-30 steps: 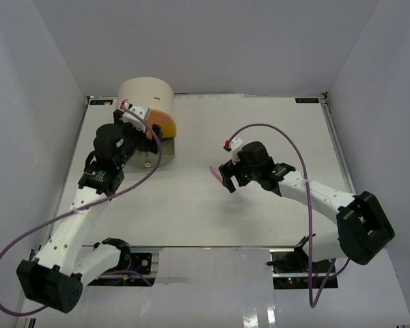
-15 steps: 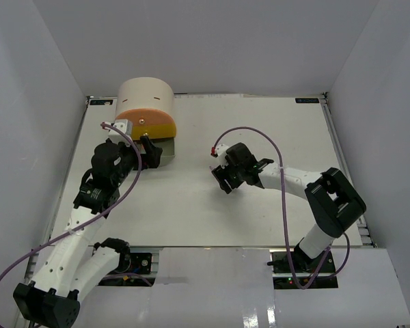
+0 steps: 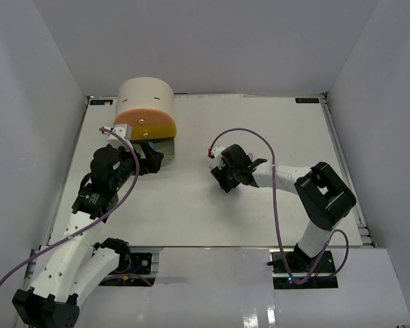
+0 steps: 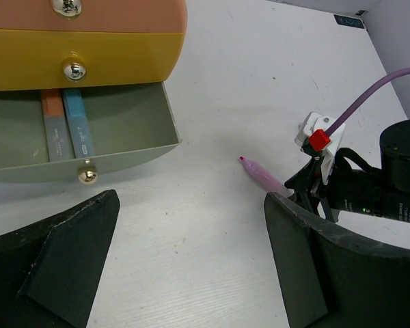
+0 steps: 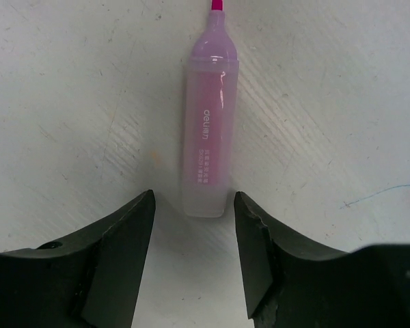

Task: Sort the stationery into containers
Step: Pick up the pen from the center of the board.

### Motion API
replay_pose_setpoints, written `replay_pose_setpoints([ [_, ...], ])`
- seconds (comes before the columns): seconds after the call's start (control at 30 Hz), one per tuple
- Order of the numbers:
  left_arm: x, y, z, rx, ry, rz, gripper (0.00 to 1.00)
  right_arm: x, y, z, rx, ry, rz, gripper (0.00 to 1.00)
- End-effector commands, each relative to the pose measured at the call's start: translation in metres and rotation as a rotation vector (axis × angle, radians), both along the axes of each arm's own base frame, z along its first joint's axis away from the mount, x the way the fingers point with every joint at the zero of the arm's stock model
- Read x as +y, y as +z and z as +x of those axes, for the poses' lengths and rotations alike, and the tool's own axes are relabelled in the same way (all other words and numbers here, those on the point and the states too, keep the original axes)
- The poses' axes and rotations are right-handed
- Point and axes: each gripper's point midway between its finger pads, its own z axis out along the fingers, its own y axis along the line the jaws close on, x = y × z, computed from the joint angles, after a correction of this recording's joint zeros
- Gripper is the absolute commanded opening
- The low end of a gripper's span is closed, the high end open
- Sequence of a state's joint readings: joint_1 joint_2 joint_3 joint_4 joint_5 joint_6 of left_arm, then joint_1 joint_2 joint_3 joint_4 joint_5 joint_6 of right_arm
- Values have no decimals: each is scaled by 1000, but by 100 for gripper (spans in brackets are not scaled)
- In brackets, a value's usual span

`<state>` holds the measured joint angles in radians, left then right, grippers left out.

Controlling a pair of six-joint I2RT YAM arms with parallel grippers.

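Observation:
A pink highlighter (image 5: 206, 147) lies on the white table, tip pointing away. My right gripper (image 5: 193, 205) is open, with a finger on each side of the pen's rear end and a gap to it on both sides. The pen also shows in the left wrist view (image 4: 263, 176). The beige cabinet (image 3: 145, 96) stands at the back left. Its grey-green bottom drawer (image 4: 130, 130) is pulled out and holds an orange pen (image 4: 53, 126) and a blue pen (image 4: 77, 123). My left gripper (image 4: 191, 273) is open and empty, just in front of that drawer.
The orange drawer (image 4: 123, 14) and the yellow drawer (image 4: 123, 58) above are closed. The right arm and its purple cable (image 4: 369, 82) are to the right of the pink pen. Grey walls enclose the table (image 3: 273, 130) on three sides.
The right gripper has moved a little left and lower, and the pink highlighter still lies on the table. The left gripper has drawn back from the drawer.

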<state>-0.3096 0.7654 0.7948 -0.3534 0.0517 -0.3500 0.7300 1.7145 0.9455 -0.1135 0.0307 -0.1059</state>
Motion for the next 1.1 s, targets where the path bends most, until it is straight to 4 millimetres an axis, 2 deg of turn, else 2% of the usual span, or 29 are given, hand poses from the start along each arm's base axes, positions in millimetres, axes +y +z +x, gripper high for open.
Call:
replay_pose_setpoints([
  [0.0,-2,3,-4,-4,-17,-14,98,-3,-7,6,-9,-20,-40,56],
  [0.13,-6,4,-4,5,-32,-25,97,-8,-7,3,-5,-28,-49,52],
  [0.43,-23,4,-7,35,-92,-113,96,-10,-2,-6,-1,-42,-35,35],
  [0.47,-25,4,-7,38,-103,-124,96,-11,-3,-7,3,-43,-33,27],
  [0.5,-27,3,-8,43,-110,-134,96,-9,-1,-7,-2,-44,-25,24],
  [0.6,-36,1,-11,71,-145,-182,96,-5,4,-9,-10,-51,-2,21],
  [0.67,-42,0,-11,92,-158,-218,96,-2,8,-10,-20,-54,14,14],
  [0.77,-50,-2,-11,123,-172,-282,95,7,28,-9,-69,-70,72,8],
  [0.8,-53,0,-12,121,-188,-305,94,12,41,-12,-85,-99,123,8],
  [0.87,-59,-4,-12,149,-198,-356,94,21,63,-4,-149,-132,211,8],
  [1.07,-77,13,-5,88,-211,-434,94,37,138,-1,-297,-253,451,8],
])
